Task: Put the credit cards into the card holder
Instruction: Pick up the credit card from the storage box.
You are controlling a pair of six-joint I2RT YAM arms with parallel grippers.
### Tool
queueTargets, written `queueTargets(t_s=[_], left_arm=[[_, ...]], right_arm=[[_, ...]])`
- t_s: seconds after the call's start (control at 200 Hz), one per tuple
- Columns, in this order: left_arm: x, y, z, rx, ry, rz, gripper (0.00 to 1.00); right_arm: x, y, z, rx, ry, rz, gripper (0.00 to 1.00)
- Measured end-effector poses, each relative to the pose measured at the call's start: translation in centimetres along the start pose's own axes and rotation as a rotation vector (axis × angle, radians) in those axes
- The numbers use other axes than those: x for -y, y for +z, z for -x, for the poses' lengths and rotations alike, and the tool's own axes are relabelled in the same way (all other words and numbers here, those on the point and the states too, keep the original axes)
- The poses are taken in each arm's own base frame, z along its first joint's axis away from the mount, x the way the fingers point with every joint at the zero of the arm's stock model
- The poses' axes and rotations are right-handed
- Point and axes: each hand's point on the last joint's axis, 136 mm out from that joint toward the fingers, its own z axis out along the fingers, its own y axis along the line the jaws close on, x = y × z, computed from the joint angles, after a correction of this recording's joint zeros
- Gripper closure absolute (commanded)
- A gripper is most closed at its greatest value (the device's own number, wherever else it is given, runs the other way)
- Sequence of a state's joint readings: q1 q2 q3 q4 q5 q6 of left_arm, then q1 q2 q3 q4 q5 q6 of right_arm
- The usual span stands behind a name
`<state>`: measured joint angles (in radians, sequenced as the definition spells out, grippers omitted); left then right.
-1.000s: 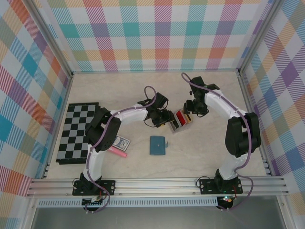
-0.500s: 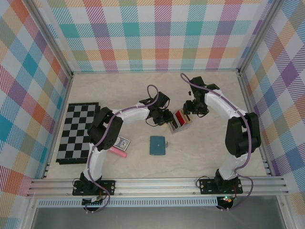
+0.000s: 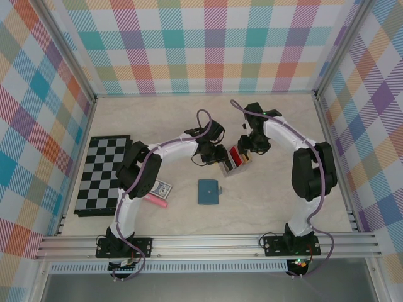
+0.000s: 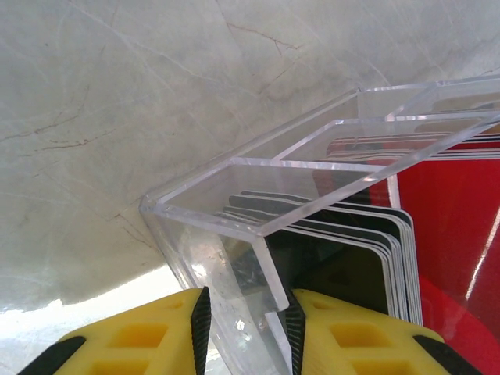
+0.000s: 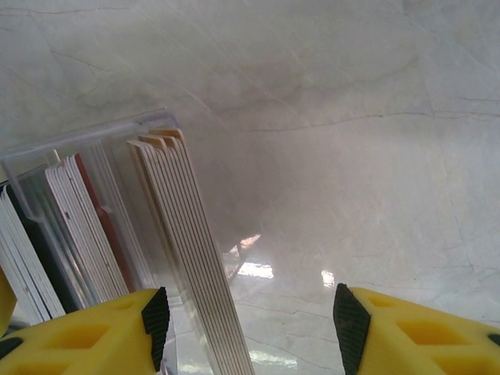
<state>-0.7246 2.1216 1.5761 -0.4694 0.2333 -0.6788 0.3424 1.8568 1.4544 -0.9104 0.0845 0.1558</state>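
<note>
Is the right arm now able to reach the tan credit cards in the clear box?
Probably yes: the right gripper is open with the tan credit cards upright between its fingers, nothing covering them. The left gripper is part open around another wall of the clear box.

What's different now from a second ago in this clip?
The right gripper swung left, toward the credit cards in the clear tray, its jaws open beside the tan stack. The left gripper closed partway around the tray's wall. The card holder, playing-card box, pink stick and checkerboard stayed put.
</note>
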Motion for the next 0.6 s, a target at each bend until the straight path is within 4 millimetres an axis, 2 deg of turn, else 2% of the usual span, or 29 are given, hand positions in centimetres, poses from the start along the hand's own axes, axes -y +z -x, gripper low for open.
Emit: queueTargets(t_s=[0.225, 0.6], left_arm=[[0.03, 0.02, 0.03, -0.002, 0.011, 0.002, 0.67], [0.01, 0.00, 0.01, -0.005, 0.015, 0.005, 0.68]], right_arm=[[0.26, 0.84, 0.03, -0.016, -0.018, -0.030, 0.38], [0.37, -0.07, 0.40, 0.015, -0.028, -0.050, 0.46]])
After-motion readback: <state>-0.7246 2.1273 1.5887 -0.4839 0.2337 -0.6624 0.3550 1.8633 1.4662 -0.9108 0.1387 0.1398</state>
